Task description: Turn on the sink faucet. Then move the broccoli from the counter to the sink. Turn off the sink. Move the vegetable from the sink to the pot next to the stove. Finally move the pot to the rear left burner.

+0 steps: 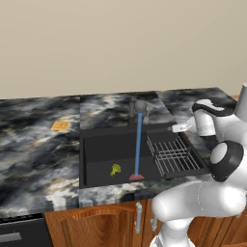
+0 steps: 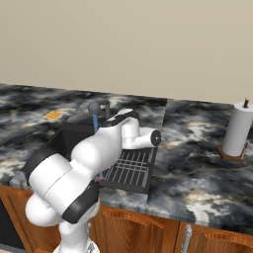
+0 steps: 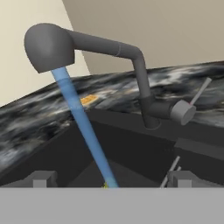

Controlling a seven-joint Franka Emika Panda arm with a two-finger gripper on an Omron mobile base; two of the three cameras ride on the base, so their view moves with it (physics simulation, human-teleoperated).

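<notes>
The sink faucet (image 3: 109, 57) is running: a blue stream is falling from its rounded grey head into the sink (image 1: 101, 154), landing on the red drain disc (image 1: 136, 177). The broccoli (image 1: 116, 169) is lying on the basin floor just left of the stream. The wire rack (image 1: 173, 155) is occupying the basin's right side. An orange waffle square (image 1: 60, 126) is sitting on the counter (image 1: 34, 159). The gripper (image 3: 111, 179) is facing the faucet with fingers spread wide, gripping nothing.

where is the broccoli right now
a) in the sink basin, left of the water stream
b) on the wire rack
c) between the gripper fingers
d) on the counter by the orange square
a: the broccoli lies on the floor of the sink, just left of where the blue stream from the faucet lands.
</notes>
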